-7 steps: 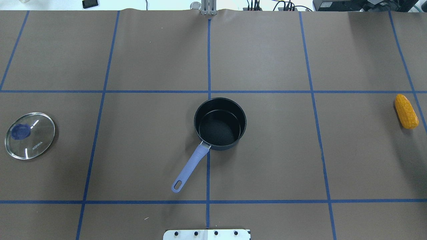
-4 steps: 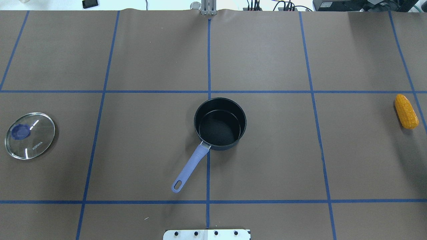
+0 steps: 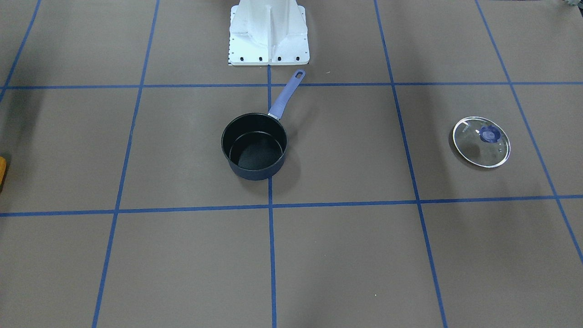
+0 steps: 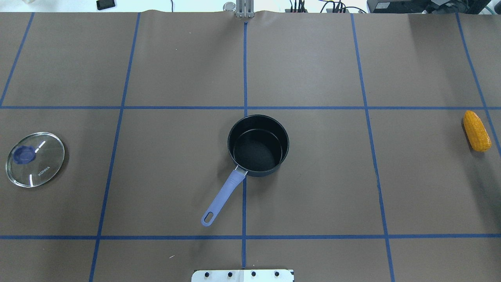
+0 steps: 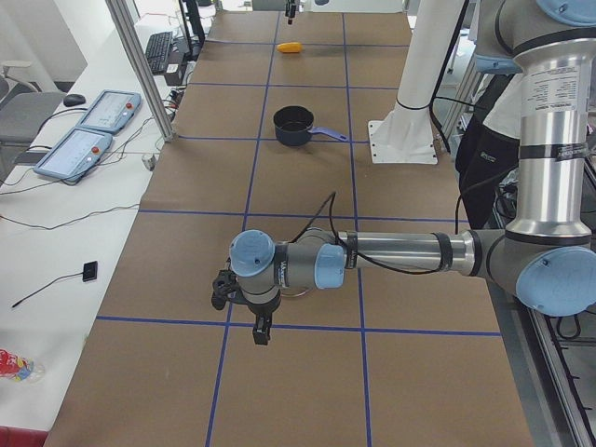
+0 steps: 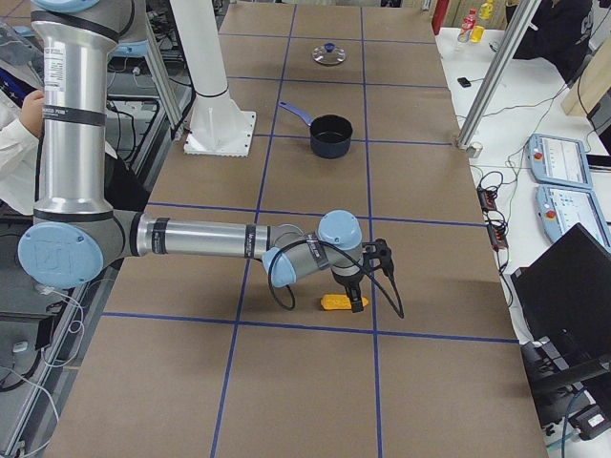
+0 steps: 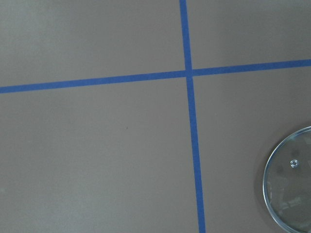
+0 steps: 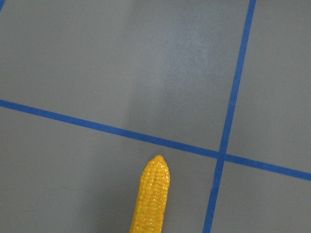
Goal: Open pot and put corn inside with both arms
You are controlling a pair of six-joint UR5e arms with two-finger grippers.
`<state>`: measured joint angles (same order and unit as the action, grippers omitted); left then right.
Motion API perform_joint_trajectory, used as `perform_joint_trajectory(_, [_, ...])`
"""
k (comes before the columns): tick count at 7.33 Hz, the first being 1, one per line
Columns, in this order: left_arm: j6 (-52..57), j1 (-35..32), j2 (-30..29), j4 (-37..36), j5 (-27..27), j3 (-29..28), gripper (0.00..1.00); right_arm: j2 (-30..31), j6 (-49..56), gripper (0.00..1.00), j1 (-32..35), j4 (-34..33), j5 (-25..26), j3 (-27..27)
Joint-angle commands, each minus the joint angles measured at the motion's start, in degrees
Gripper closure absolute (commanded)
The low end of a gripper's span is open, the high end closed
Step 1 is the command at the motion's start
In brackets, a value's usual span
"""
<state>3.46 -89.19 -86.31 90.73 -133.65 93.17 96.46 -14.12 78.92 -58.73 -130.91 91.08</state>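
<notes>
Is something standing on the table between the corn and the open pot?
Nothing visible does. In the overhead view the glass lid lies far off, on the other side of the pot from the corn.

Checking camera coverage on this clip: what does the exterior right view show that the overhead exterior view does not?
Only exterior right: the right arm, stretched low with its jaws by the corn; whether they are open or shut cannot be told. Only overhead: the bare inside of the pot and the lettering on the glass lid. Both: the pot uncovered, the lid lying far from it, and the corn lying well apart from the pot.
</notes>
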Motion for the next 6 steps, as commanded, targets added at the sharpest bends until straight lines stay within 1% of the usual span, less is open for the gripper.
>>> perform_joint_trajectory(1, [-0.03, -0.02, 0.01, 0.06, 0.06, 0.17, 0.01, 1.62, -8.52, 0.0, -5.85, 10.86, 3.97, -3.78])
perform_joint_trajectory(2, [-0.03, -0.02, 0.01, 0.06, 0.15, 0.17, 0.01, 1.1, -13.6, 0.0, -9.89, 17.88, 7.82, -7.2])
perform_joint_trajectory(3, [-0.03, -0.02, 0.01, 0.15, 0.06, 0.26, 0.01, 0.75, -16.18, 0.0, -12.1, 22.64, 8.99, -10.02])
perform_joint_trajectory(4, [-0.03, -0.02, 0.01, 0.24, 0.06, 0.17, 0.01, 0.57, -16.29, 0.0, -13.78, 24.35, 10.22, -11.09])
perform_joint_trajectory(6, [-0.12, -0.02, -0.08, 0.42, -0.03, 0.17, 0.01, -0.83, -16.2, 0.0, -15.72, 24.45, 11.81, -11.89])
